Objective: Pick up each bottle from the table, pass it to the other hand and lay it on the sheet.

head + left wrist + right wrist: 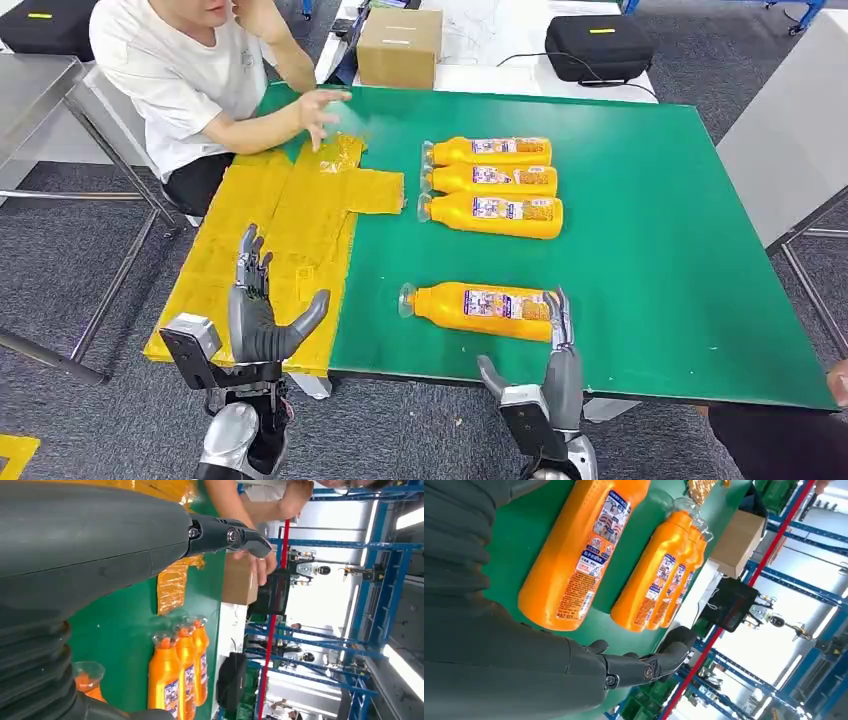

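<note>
We are in a workshop with grey carpet and blue racking, standing at a green worktop (650, 250) whose left part is covered by a yellow sheet (260, 250). A seated person in a white shirt reaches a hand (322, 112) over the far end of that sheet, and a cardboard box (399, 47) and a black case (598, 47) rest on a white table beyond.

Four orange bottles lie on their sides on the green, caps toward the sheet: three in a row farther back (492, 185), and the nearest bottle (478, 310) alone by the front edge. Our right hand (553, 350) is empty with fingers apart, fingertips just at that bottle's base end. Our left hand (258, 305) is also spread and empty, raised over the sheet's near corner.

We judge the step in hand to be grasping the nearest bottle. We should wrap it around the label, mid-body, so it balances and leaves the neck end free for the left hand. The round body may roll if nudged.
</note>
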Motion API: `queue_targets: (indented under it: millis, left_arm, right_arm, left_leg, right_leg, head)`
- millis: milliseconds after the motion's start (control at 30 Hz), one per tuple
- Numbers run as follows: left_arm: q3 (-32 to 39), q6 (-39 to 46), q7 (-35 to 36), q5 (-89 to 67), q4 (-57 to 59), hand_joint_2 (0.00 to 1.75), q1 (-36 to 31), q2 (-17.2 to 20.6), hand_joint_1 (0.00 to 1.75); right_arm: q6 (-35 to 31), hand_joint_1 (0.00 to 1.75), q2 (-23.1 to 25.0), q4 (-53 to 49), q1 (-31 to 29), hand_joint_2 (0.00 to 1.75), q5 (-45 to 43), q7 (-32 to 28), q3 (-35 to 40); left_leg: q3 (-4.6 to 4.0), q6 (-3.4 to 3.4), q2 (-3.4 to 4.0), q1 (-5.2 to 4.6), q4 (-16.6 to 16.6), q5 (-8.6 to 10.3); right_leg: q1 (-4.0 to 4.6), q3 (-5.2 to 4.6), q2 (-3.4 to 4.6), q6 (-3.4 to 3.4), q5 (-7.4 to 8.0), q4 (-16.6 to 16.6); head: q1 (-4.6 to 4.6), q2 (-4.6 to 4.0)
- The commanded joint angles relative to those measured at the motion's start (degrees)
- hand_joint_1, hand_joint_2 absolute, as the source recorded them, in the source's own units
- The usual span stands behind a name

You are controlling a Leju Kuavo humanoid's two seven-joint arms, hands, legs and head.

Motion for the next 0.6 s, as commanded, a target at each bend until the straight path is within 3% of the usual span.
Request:
queue_targets:
  millis: [33, 500, 600]
  left_arm:
    - [-0.7, 0.3, 0.3, 0.5, 2.8, 1.75, -1.2, 1.1, 0.00]
    - [-0.7, 0.3, 0.3, 0.6, 2.7, 1.75, -0.9, 1.2, 0.00]
    - [-0.1, 0.3, 0.4, 0.7, 2.4, 1.75, -0.7, 1.1, 0.00]
  right_arm:
    - [-1.0, 0.00, -0.3, 1.7, -0.6, 1.75, 1.4, 0.1, -0.2]
    - [-2.0, 0.00, -1.2, 1.5, -0.9, 1.75, 4.0, 1.3, -0.3]
    - [-1.6, 0.00, -4.6, 5.2, -3.0, 1.75, 17.1, 9.8, 0.8]
  left_leg:
    - [0.43, -0.10, 0.00, 0.05, -0.1, -0.17]
    - [0.22, -0.06, 0.01, 0.03, -0.1, -0.06]
    - [0.28, -0.06, 0.03, 0.03, -0.1, -0.09]
  right_leg:
    - [0.06, 0.43, -0.01, -0.13, -0.18, -0.1]
    - [0.03, 0.22, 0.00, -0.07, -0.06, -0.1]
    - [0.03, 0.28, 0.03, -0.08, -0.07, -0.1]
  head:
    - [0.00, 0.00]
    - [0.00, 0.00]
    - [0.00, 0.00]
